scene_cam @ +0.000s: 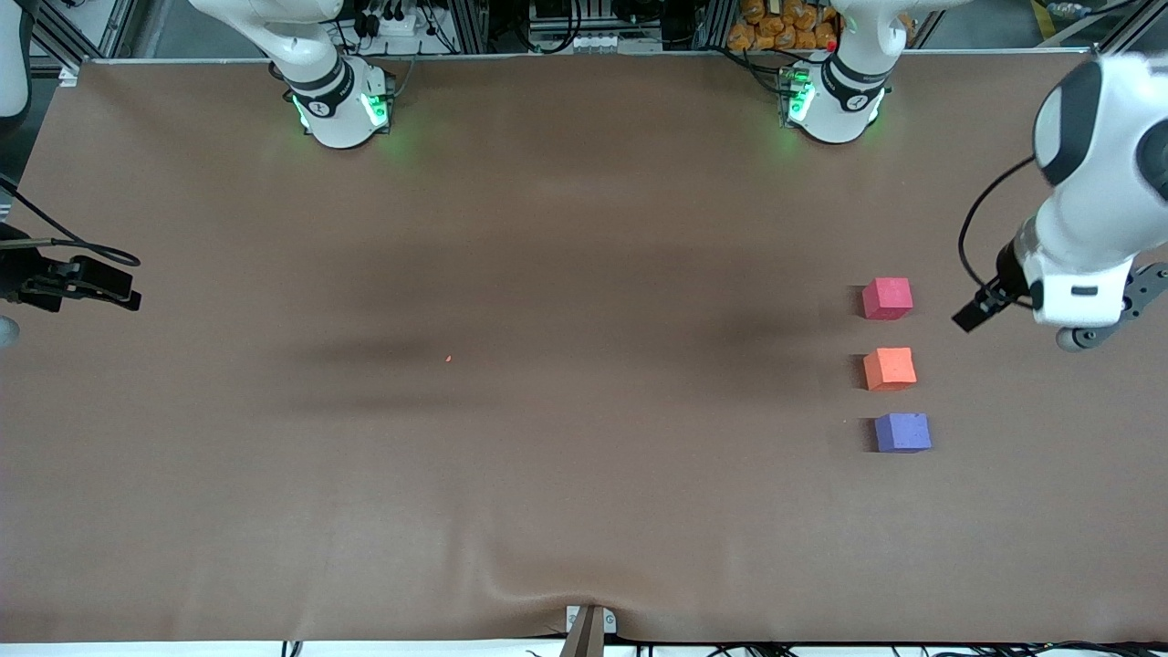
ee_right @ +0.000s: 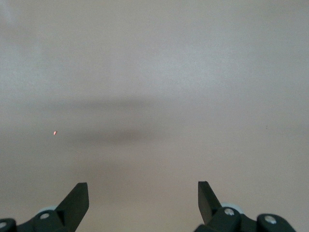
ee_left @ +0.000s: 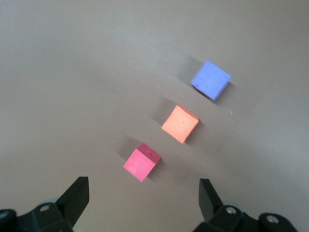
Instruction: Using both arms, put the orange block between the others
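**Orange block already sits in the row; both arms stand clear**

You have the orange block (scene_cam: 890, 369) resting on the brown table (scene_cam: 547, 274) toward the left arm's end, between the pinkish-red cube (scene_cam: 887, 298), which lies farther from the front camera, and the purple cube (scene_cam: 902, 432), which lies nearer. The three stand in a line, apart from one another, with roughly even gaps. It is a small matte cube, foam-like, the same size as its neighbours, flat on one face and turned only slightly against the row.

Judged from this, the placing looks done, and your next move calls for little more than keeping both arms off the row.

Your left gripper (ee_left: 144, 195) hovers over the table beside the pinkish-red cube, jaws spread wide and empty. Your right gripper (ee_right: 143, 198) waits at the right arm's end, jaws also wide, holding nothing. A tiny orange speck (scene_cam: 448, 359) lies mid-table, possibly a crumb off the block, though it is too small to tell.
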Controlling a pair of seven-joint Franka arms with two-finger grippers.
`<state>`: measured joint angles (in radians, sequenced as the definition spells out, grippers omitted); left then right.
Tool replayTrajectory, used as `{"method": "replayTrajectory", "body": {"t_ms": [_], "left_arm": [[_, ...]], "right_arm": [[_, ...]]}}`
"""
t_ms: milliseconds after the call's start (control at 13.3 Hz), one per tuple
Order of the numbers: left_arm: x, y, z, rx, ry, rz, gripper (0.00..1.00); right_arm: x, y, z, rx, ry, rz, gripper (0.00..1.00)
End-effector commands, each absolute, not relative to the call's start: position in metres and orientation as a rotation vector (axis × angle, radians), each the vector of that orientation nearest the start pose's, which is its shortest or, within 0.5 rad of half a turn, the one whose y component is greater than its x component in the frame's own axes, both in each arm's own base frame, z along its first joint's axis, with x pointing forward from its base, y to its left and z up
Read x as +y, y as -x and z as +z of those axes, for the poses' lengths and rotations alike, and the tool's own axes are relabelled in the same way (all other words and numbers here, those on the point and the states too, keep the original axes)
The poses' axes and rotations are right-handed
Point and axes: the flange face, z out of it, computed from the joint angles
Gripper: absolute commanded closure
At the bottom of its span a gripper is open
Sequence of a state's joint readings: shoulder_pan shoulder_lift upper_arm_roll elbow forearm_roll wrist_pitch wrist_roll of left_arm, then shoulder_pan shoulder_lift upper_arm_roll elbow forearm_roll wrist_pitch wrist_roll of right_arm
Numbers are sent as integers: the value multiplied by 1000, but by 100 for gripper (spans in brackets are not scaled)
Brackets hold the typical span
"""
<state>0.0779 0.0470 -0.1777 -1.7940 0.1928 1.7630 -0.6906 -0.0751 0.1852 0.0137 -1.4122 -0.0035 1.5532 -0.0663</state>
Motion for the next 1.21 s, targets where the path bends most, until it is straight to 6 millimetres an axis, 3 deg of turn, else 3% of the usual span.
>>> {"method": "replayTrajectory", "body": {"t_ms": [0,151,301,452,678,979,1130], "left_arm": [[-38,-561,554,-562,2919,61,0],[-41,-555,582,-413,2971,71,0],[-41,-547,597,-236,3022,66,0],[-52,-538,615,-172,3037,25,0],[-78,-534,619,9,3056,26,0],[-71,-527,619,149,3087,106,0],[-68,-522,634,142,3113,67,0]], "right_arm": [[-39,-600,599,-16,3158,67,0],[-40,-597,599,-4,3157,93,0],[-42,-592,605,5,3155,133,0],[-43,-591,608,10,3154,135,0],[-43,-589,611,109,3154,146,0],[-42,-588,619,117,3154,136,0],[-40,-585,623,113,3153,163,0]]}}
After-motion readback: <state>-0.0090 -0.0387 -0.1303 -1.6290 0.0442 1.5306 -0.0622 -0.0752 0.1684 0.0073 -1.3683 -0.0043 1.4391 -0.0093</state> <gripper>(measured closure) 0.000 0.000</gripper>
